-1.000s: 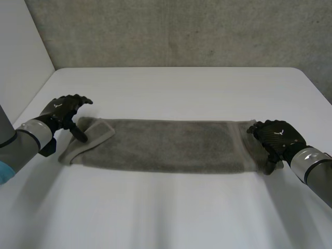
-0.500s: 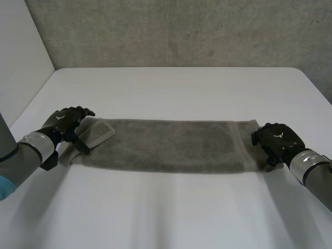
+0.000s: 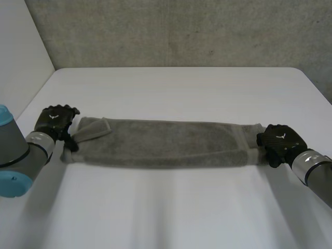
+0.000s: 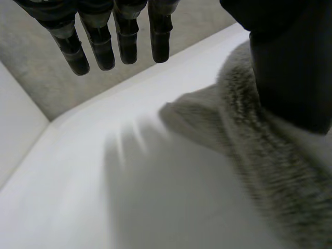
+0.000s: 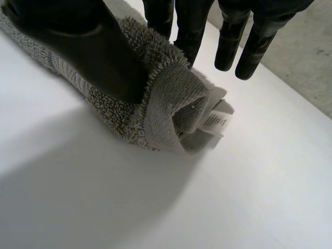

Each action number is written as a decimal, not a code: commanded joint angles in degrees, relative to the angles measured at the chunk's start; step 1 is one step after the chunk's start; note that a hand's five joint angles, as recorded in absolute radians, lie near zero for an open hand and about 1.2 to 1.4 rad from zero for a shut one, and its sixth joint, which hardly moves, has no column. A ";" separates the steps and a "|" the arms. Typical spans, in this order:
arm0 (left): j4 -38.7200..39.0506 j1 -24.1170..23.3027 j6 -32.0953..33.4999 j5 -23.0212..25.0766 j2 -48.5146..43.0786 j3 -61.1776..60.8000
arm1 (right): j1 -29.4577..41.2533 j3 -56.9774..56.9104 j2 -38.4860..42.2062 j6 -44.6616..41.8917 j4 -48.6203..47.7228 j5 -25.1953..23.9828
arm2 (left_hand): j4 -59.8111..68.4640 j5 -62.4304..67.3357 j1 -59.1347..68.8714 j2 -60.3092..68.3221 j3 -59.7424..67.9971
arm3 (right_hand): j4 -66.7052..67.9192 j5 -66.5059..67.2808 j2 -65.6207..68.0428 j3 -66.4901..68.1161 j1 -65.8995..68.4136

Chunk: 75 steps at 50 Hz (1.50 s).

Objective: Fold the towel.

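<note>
Two robot hands sit at the two ends of one towel (image 3: 166,143). The left robot hand (image 3: 53,120) is at the left end. Its fingers (image 4: 124,36) are straight and reach out over the bare tabletop (image 4: 129,197) without touching the cloth. Its thumb (image 4: 290,67) rests on top of the fuzzy edge, so this hand is wide and grips nothing.

The right robot hand (image 3: 279,140) is at the right end. Its thumb lies on one side of the cloth and its straight fingers stand on the other side, so the end is pinched between them (it curls up into a little roll there). A small white label (image 5: 215,123) pokes out of that roll.

The towel is grey and lies as a long thin strip across the white tabletop, from one hand to the other. One corner at the left end is flipped over on top. A grey wall (image 3: 181,31) stands behind the tabletop.
</note>
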 commanded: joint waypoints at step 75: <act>-5.08 -0.78 -6.37 6.87 15.58 -6.98 | -18.20 1.30 -9.37 -3.29 10.00 -11.38 | -3.76 -5.68 -6.11 -4.55 -3.31 | -4.35 3.44 5.57 -3.02 4.84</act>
